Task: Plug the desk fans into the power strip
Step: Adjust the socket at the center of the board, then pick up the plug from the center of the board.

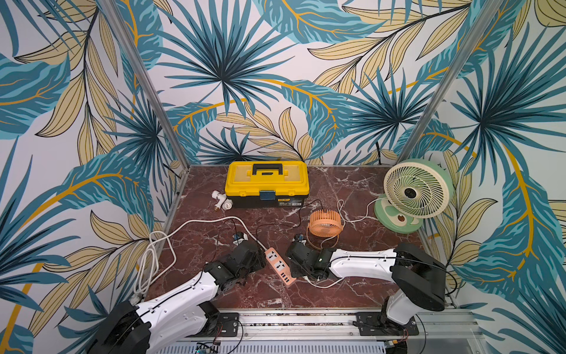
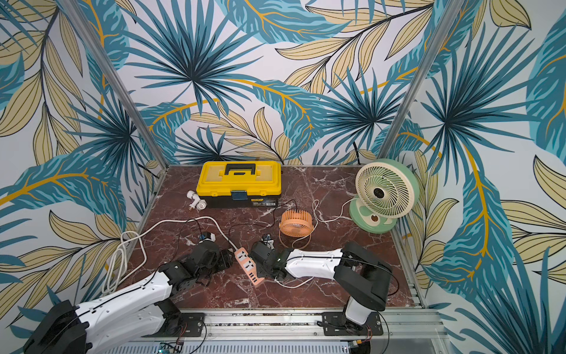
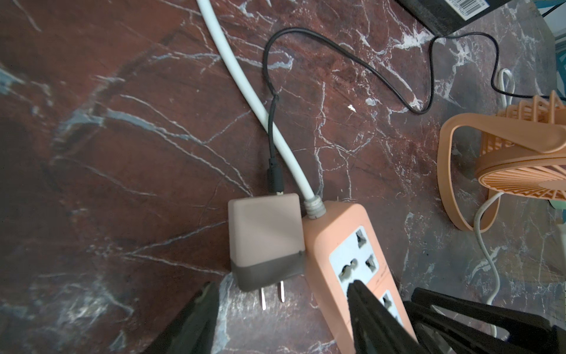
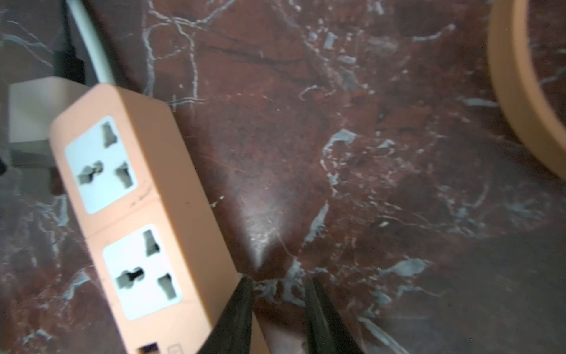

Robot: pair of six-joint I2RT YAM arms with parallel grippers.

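Nearest, the left arm (image 1: 177, 294) and right arm (image 1: 361, 263) reach in from the front rail (image 1: 291, 318) and flank the strip (image 1: 279, 266). It lies flat and slanted on the table (image 1: 352, 190) between them, its white cord (image 3: 280, 142) running off toward the table's left edge. Both sockets are bare.

The left gripper (image 3: 281, 285) is released, jaws wide: one finger (image 3: 199, 318) stands over bare marble, the other over the strip's face. Just past the gap lies the adapter (image 3: 265, 233), flat, touching the strip's side by the cord end. Its two prongs point back between the jaws, and its black cord (image 3: 274, 177) loops toward the orange fan (image 1: 325, 223).

The right gripper (image 4: 278, 281) hangs just beside the strip's other side, jaws narrowly parted with only marble between the tips. Farther back stand a green fan (image 1: 418, 188), at the right, and a yellow toolbox (image 1: 266, 180).
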